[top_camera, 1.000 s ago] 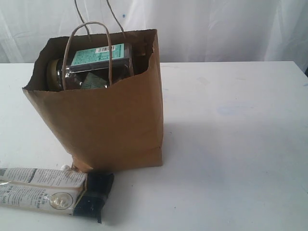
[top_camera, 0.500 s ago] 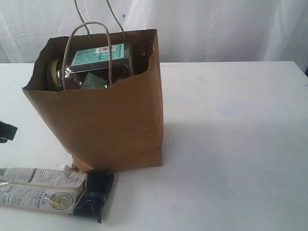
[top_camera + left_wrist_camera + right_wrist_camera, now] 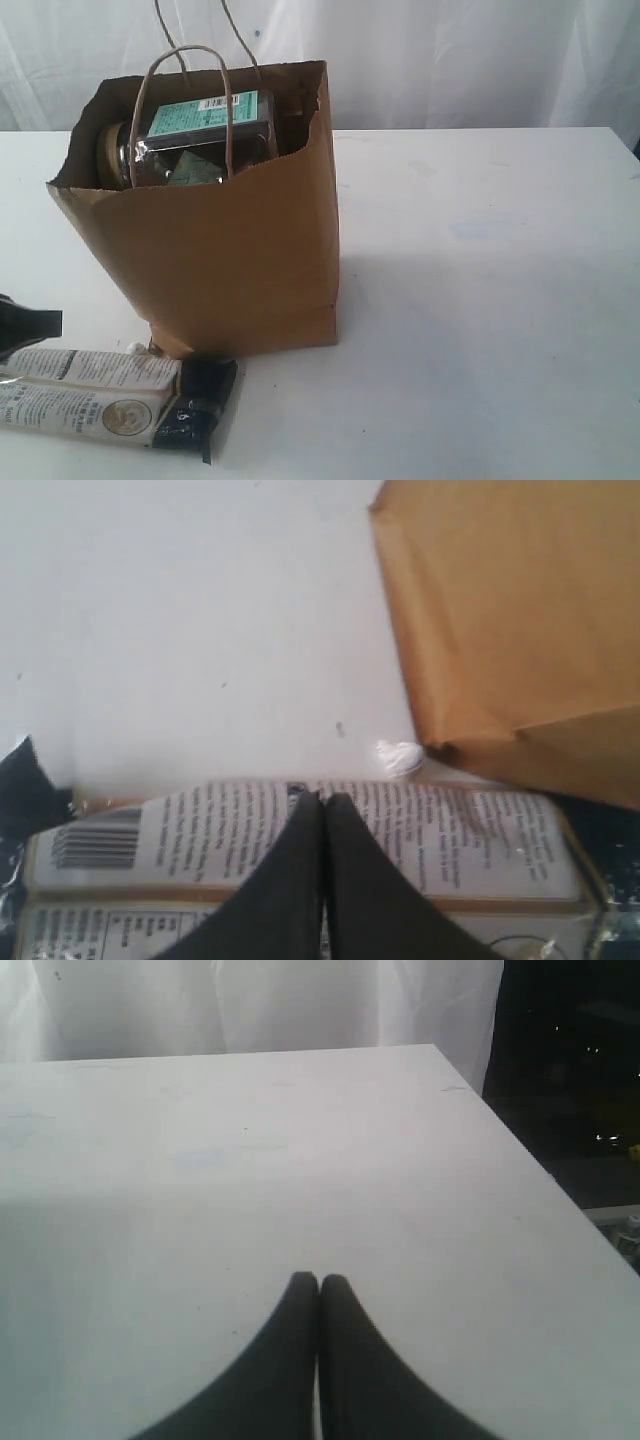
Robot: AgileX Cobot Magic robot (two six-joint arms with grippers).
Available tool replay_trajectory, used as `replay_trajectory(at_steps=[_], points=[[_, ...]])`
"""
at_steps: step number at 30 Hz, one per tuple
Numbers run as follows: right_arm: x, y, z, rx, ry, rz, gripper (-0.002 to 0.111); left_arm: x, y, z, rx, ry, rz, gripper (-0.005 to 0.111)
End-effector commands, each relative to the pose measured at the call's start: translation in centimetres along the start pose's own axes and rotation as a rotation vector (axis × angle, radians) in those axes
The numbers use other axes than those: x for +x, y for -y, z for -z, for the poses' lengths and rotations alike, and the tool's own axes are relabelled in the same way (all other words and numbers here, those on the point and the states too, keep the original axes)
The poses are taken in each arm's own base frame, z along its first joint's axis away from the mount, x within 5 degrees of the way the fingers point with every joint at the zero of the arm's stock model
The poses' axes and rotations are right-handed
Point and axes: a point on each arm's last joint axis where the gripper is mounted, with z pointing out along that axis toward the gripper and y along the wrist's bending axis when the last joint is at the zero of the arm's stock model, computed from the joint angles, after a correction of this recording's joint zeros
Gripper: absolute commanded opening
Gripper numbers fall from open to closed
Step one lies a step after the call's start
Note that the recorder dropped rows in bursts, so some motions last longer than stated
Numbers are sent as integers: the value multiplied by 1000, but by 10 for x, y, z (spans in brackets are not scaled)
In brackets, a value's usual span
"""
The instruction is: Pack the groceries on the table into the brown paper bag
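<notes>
Print present, none legible.
The packet (image 3: pixel 460 835) carries several lines of small dark text and a barcode (image 3: pixel 95 842) on its white face, all too blurred to read. In the exterior view it also bears a round emblem (image 3: pixel 120 417), wording indistinct. A teal label (image 3: pixel 205 112) on an item inside the bag (image 3: pixel 220 260) shows dark print, unreadable.

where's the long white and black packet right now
The packet lies flat on the table at the exterior view's lower left, just in front of the brown paper bag. The left gripper, jaws shut, is over it.
</notes>
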Motion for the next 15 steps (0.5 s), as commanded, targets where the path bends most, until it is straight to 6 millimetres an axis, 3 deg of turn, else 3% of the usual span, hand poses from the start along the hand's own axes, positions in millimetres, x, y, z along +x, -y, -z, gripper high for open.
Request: replay_trajectory(at_steps=[1, 6, 11, 15], points=[[0, 0, 0, 1, 10, 0, 0, 8, 6, -2, 19, -12, -29, 0], [0, 0, 0, 1, 10, 0, 0, 8, 23, -5, 48, 5, -220, 0], [0, 0, 0, 1, 10, 0, 0, 3, 16, -14, -60, 45, -304, 0], [0, 0, 0, 1, 10, 0, 0, 6, 19, -26, -21, -47, -399, 0]])
